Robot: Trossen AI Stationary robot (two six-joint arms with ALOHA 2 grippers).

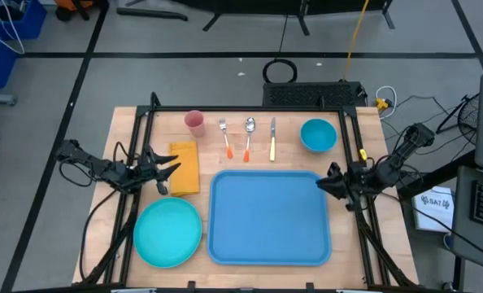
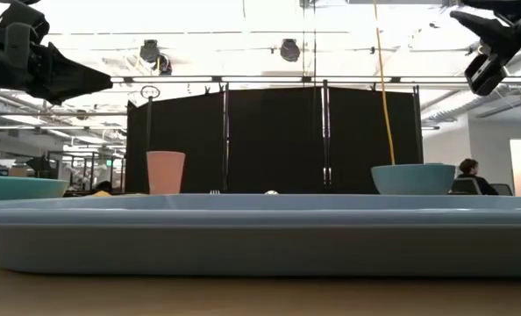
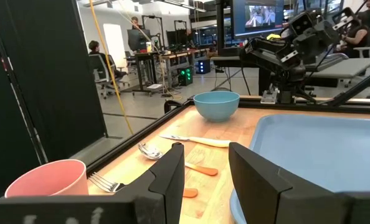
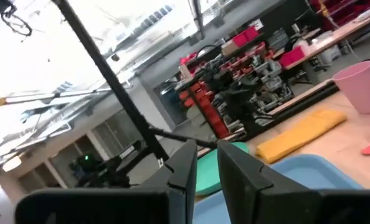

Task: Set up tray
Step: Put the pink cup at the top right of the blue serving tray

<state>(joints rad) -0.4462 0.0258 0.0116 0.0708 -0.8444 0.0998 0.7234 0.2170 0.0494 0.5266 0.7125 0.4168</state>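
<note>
between the two grippers lies the tray (image 1: 269, 218), bare, nothing loaded yet. left gripper (image 1: 170, 168) hovers over the yellow cloth (image 1: 185, 168), fingers parted, holding nothing. right gripper (image 1: 324, 184) hangs at the tray's far right corner, fingers narrowly apart, empty. judged step: first pick. next move needs a descent onto one item.

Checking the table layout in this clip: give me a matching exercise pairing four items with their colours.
Things:
1. cup
2. tray
3. folded cloth
4. knife handle

Colours:
A. blue
B. pale yellow
C. pink
D. mustard yellow

Pairs: 1-C, 2-A, 3-D, 4-B
</note>
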